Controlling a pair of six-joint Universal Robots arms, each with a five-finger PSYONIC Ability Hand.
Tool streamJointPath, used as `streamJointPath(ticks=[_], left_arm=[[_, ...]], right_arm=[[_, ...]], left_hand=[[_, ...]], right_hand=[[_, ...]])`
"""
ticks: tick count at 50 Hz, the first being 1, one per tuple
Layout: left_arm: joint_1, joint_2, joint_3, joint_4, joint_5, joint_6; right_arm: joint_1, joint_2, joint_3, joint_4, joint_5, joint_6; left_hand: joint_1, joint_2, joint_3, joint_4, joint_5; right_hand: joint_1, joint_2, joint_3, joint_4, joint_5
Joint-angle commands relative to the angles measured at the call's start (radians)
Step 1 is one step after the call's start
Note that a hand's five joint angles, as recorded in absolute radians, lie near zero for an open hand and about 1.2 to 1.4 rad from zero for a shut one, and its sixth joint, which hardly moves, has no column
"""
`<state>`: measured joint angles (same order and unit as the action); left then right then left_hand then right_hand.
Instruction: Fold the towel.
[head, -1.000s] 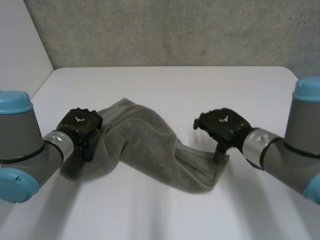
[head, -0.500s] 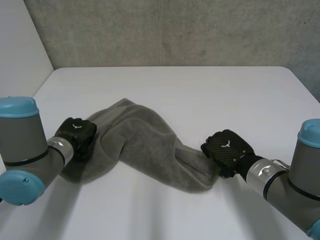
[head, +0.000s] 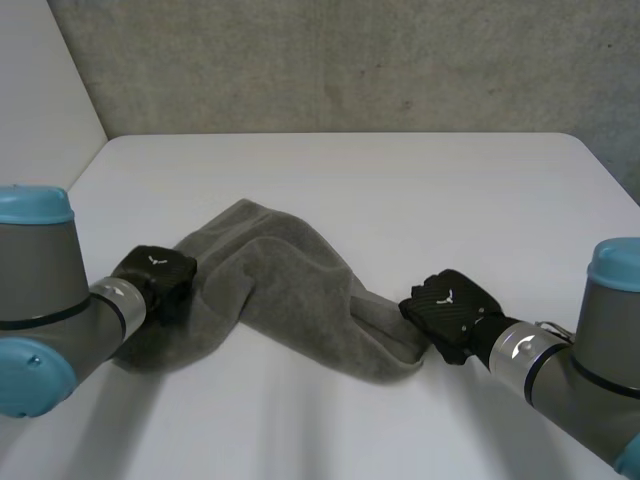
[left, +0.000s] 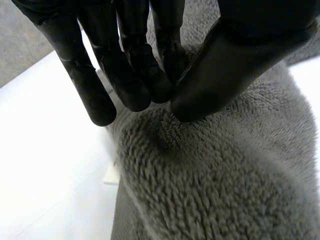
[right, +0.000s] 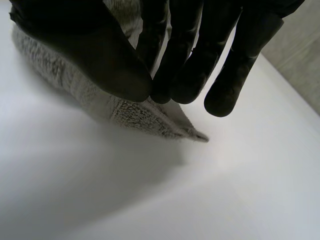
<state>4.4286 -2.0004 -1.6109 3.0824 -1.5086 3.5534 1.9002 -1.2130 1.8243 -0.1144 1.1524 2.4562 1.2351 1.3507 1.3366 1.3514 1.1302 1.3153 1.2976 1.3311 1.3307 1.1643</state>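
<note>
So the grey towel (head: 285, 290) is bunched into a twisted diagonal strip on the white counter (head: 420, 190), with no neat fold in it. The left robot hand (head: 155, 282) sits on the towel's left end. In its wrist view the fingers (left: 125, 75) and thumb (left: 230, 60) come together on the fluffy pile, nipping a bit of the cloth between them. The right robot hand (head: 448, 310) is at the towel's opposite end, the nearer one. Its wrist view shows thumb and fingertips closed on the towel's edge just beside a corner (right: 192, 134), and that corner pokes out just above the counter. The towel's middle humps up between the two hands.
</note>
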Motion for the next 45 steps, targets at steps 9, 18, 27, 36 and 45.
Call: streamJointPath(ticks=[9,18,27,36,45], left_arm=[[-0.018,0.014,0.326,-0.050,0.031,-0.031],[-0.060,-0.034,0.621,-0.249,0.024,-0.197],[-0.040,0.072,0.455,-0.226,0.028,-0.245],[0.074,0.057,0.329,-0.149,0.030,-0.242],[0.086,0.023,0.258,-0.143,0.031,-0.242]], right_arm=[[0.016,0.019,-0.293,0.050,-0.040,0.013],[0.051,0.016,-0.502,0.073,0.076,0.098],[0.042,-0.066,-0.280,0.162,0.014,0.064],[-0.015,-0.183,-0.027,0.159,-0.091,-0.072],[-0.056,-0.158,0.067,0.144,-0.207,-0.097]], left_hand=[[0.161,0.046,0.060,0.045,0.092],[0.161,0.046,0.060,0.045,0.092],[0.161,0.046,0.060,0.045,0.092],[0.161,0.046,0.060,0.045,0.092],[0.161,0.046,0.060,0.045,0.092]], right_hand=[[0.081,0.099,0.065,0.066,0.057],[0.081,0.099,0.065,0.066,0.057],[-0.898,-0.880,-0.914,-0.913,-0.921],[-0.966,-0.948,-0.982,-0.982,-0.990],[-0.934,-0.916,-0.950,-0.949,-0.957]])
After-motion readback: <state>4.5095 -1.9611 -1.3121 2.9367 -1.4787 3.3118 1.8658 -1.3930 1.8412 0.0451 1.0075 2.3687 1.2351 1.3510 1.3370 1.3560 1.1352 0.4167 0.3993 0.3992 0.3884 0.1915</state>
